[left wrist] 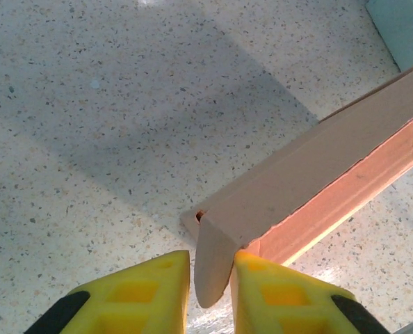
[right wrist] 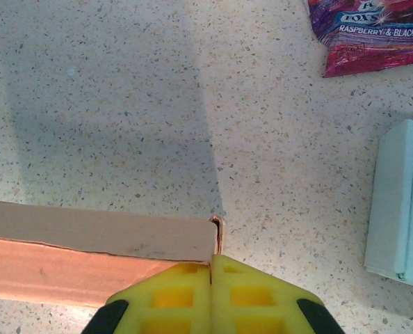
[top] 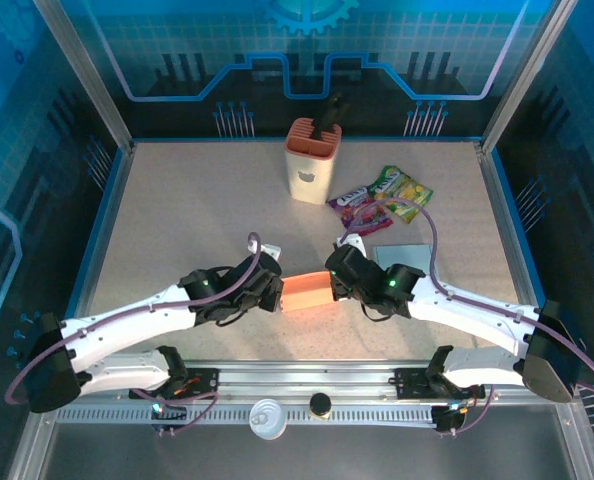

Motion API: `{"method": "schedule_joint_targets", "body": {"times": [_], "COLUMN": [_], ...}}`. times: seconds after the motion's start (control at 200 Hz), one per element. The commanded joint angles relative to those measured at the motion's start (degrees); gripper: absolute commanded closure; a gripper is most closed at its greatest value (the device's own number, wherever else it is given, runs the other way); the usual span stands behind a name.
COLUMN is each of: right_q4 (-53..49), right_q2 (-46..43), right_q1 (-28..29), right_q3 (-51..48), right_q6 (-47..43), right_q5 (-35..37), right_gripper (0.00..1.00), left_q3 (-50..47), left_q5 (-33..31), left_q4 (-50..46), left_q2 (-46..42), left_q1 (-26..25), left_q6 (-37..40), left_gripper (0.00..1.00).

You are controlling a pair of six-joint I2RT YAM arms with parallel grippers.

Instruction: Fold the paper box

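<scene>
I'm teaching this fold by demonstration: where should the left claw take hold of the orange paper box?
Grip the thin end flap jutting from the left end of the long orange paper box, coming end-on along its length, one finger on each flat face. The flap stands on edge, so it likely slots between the fingers of the left claw.

The top camera sits high above and behind the robot, tilted forward and down, far enough back to take in the whole worktop (top: 177, 230); each wrist camera rides just behind its own claw, looking steeply down past the fingertips from close range; the left claw (left wrist: 212, 263) rises from the bottom edge of its view, the right claw (right wrist: 211, 268) likewise; all three views share the paper box (top: 307, 293), each wrist view catching one end of it and the speckled surface beyond.
</scene>
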Motion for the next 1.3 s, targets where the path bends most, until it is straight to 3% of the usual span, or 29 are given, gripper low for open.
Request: {"method": "schedule_joint_targets", "body": {"times": [0.0, 0.33, 0.63, 1.296], "right_q4": [-1.9, -1.9, -1.7, -1.7], "right_q2": [-0.1, -0.5, -0.5, 0.6], "right_q1": [0.7, 0.8, 1.4, 5.3], "right_q3": [0.9, 0.8, 0.7, 1.1], "right_q6": [1.3, 1.4, 2.2, 5.9], "right_q5": [0.9, 0.7, 1.3, 6.2], "right_gripper": [1.00, 1.00, 1.00, 1.00], "left_q3": [1.8, 2.9, 3.0, 9.0], "left_q5": [-1.8, -4.0, -3.8, 0.3], "left_q4": [-1.1, -1.0, 0.3, -4.1], "left_q2": [1.0, 2.8, 3.5, 8.7], "left_q1": [-0.3, -0.3, -0.3, -0.3], "left_q6": [1.1, 1.7, 0.6, -17.4], "left_gripper": [0.78, 0.83, 1.00, 1.00]}}
